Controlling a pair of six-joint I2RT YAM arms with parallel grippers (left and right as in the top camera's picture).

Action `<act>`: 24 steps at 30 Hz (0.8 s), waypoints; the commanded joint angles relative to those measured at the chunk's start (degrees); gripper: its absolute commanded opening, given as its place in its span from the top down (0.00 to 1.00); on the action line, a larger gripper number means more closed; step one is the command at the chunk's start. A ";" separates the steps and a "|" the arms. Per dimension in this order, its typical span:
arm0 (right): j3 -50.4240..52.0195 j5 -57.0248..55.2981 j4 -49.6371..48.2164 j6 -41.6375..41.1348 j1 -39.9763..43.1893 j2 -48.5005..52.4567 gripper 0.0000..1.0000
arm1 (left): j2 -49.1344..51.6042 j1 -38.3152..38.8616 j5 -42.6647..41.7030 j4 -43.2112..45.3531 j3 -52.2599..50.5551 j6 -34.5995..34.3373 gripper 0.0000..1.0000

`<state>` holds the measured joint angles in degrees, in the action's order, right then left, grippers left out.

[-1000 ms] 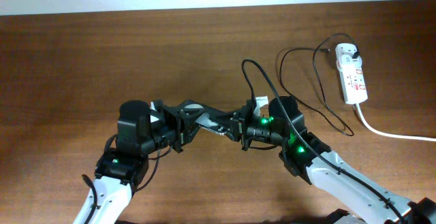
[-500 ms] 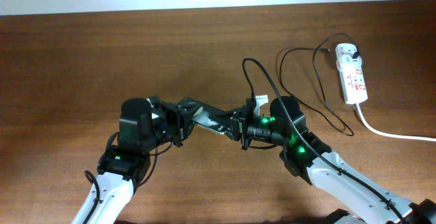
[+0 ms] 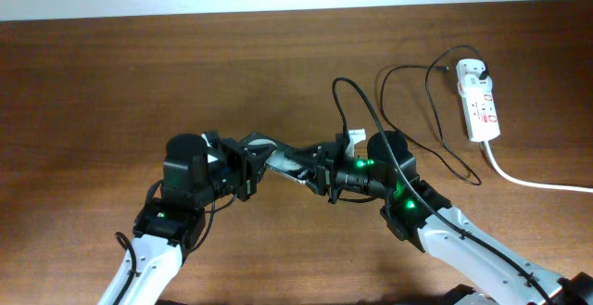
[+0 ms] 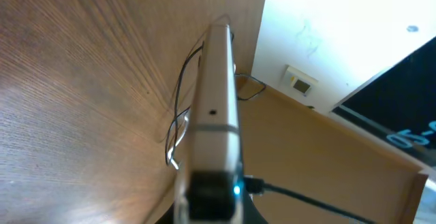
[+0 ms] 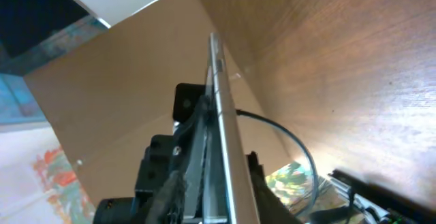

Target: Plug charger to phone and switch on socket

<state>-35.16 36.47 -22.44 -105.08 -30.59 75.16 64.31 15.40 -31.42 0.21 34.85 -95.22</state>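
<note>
With the phone (image 3: 283, 162) between them over the middle of the table (image 3: 139, 73), your left gripper (image 3: 250, 168) pinches one end of it and your right gripper is letting go of the other. The black charger (image 3: 345, 81) loops from beside your right gripper toward the white socket (image 3: 479, 101), far right

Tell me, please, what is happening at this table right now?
Both arms meet at mid-table with the phone held on edge between them. The left gripper grips one end. The right gripper is at the other end, where the charger loops in from the socket. Whether the plug tip is seated is hidden, and the socket's switch is too small to read.
</note>
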 commanded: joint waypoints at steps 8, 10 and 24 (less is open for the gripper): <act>-0.63 -6.80 1.33 29.16 -0.09 -0.52 0.25 | -0.13 -9.68 -2.78 -0.07 0.33 29.51 1.00; -0.63 -9.40 5.75 40.65 -0.09 -0.55 0.05 | -0.13 -14.25 -9.84 -1.29 0.33 37.70 1.00; -7.76 -30.12 53.37 61.18 7.19 -17.40 0.01 | -0.15 -15.93 -26.49 -13.20 0.33 53.33 1.00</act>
<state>-37.74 9.89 21.45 -46.26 -24.53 64.75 64.31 -0.40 -54.89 -13.28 34.81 -43.24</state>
